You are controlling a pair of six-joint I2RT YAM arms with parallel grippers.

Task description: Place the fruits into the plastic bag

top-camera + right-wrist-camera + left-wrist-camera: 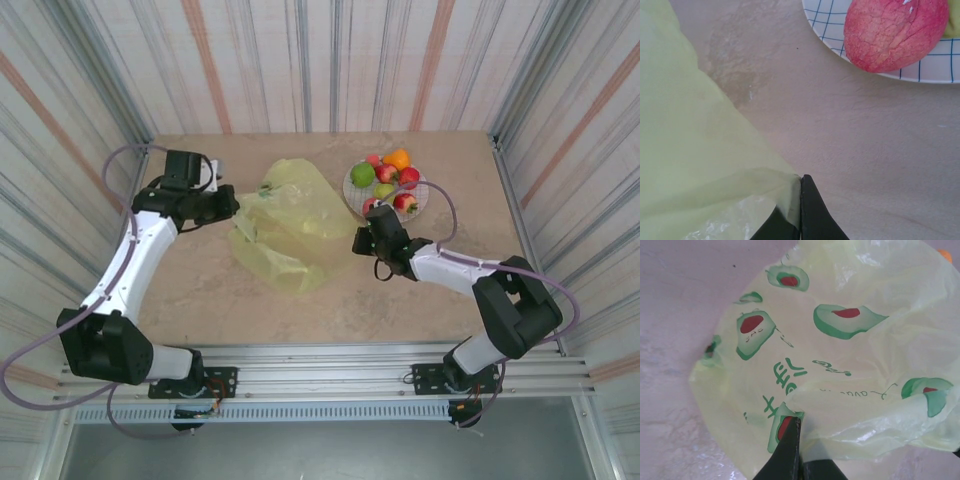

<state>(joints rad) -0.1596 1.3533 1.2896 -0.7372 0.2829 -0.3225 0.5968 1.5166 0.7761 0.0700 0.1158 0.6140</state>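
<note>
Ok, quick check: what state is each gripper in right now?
Left gripper: jaws shut on the plastic bag.
Right gripper: jaws shut on the same bag's edge.

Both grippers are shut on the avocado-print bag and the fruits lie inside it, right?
No: the top external view shows the fruits on the grid-patterned plate beside the plastic bag. The left gripper and right gripper are shut on it.
</note>
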